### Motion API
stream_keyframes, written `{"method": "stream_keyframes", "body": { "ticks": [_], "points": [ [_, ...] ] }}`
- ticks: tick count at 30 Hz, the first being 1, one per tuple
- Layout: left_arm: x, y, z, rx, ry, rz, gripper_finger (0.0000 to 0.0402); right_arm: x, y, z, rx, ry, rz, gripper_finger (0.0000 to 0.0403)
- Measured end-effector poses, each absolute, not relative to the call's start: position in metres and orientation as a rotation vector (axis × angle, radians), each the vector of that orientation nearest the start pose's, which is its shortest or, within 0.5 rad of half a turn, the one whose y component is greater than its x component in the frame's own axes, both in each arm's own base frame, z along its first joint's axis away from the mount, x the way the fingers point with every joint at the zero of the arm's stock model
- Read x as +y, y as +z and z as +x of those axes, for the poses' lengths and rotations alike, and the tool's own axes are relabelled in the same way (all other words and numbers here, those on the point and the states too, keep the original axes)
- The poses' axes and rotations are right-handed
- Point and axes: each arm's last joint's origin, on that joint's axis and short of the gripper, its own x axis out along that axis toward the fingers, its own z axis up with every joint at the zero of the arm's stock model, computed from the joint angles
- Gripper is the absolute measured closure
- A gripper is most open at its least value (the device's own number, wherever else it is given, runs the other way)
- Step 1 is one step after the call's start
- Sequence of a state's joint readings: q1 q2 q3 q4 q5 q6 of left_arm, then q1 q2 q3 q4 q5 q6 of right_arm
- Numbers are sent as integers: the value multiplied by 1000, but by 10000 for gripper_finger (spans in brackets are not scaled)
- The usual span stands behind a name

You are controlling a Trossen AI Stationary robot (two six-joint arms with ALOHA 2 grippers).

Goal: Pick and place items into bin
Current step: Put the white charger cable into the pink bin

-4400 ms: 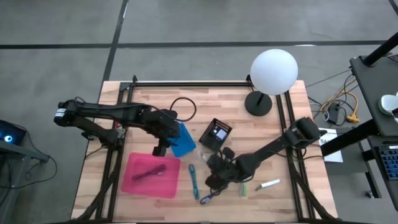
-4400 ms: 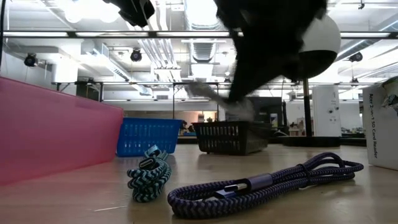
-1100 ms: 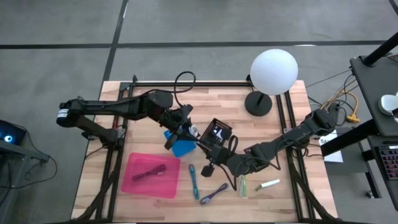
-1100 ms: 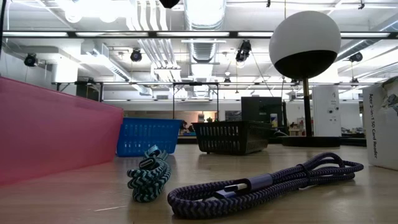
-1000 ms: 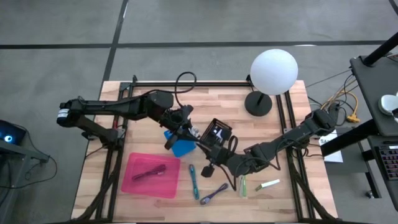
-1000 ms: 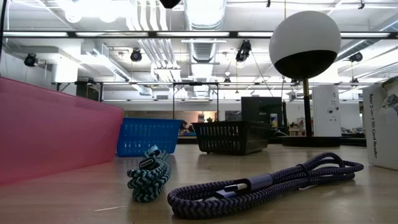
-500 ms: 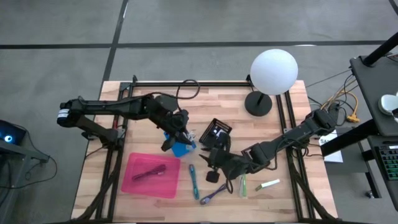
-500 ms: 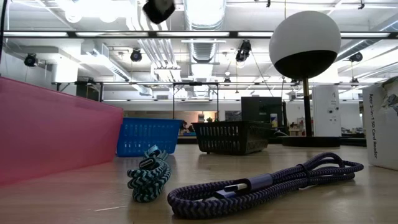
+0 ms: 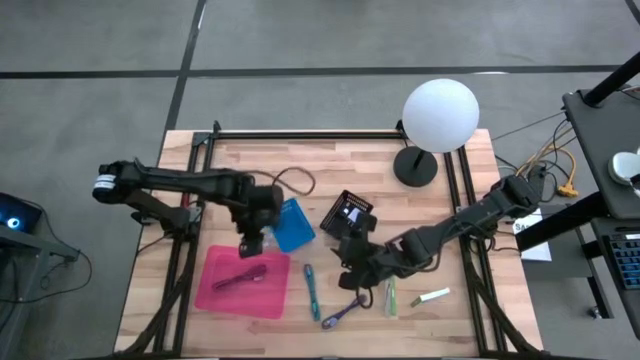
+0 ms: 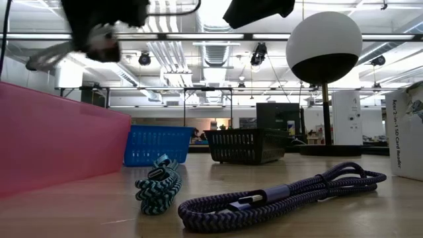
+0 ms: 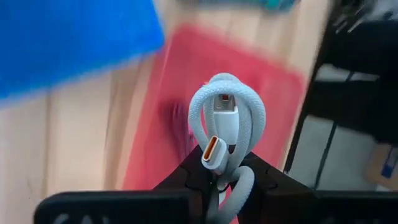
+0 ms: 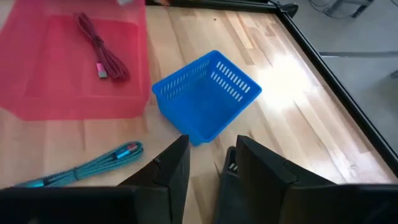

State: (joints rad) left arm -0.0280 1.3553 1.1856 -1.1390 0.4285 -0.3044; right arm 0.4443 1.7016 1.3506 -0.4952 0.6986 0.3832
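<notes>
I see even overhead light and ceiling lamps (image 10: pixel 218 13) glaring. My left wrist view is motion-blurred; glare whitens the table (image 12: pixel 292 74) at two o'clock in my right wrist view.

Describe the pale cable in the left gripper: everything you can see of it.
The pale cable is light blue-grey with a braided rounded sheath, coiled into a small loop. Two connector ends show inside the loop; the lower one has an oval metal mouth, USB-C style. The left gripper has its dark jaws shut on the coil's lower part, holding it upright before the camera. Behind it lie the pink bin and a blue basket, neither touching it.
</notes>
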Motion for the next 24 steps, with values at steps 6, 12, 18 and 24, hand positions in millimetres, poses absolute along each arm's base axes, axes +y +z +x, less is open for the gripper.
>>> {"method": "stream_keyframes", "body": {
  "ticks": [6,12,18,24],
  "points": [
    [-31,257,220,1555,-157,-528,380,133,268,338,688,-369,-161,296],
    [-36,237,207,1687,-115,-587,380,124,265,336,763,-354,-294,307],
    [-36,224,201,1741,-19,-672,345,110,265,332,831,-386,-339,318],
    [-36,220,199,1756,-2,-684,259,97,266,329,884,-410,-364,326]
  ]
}}
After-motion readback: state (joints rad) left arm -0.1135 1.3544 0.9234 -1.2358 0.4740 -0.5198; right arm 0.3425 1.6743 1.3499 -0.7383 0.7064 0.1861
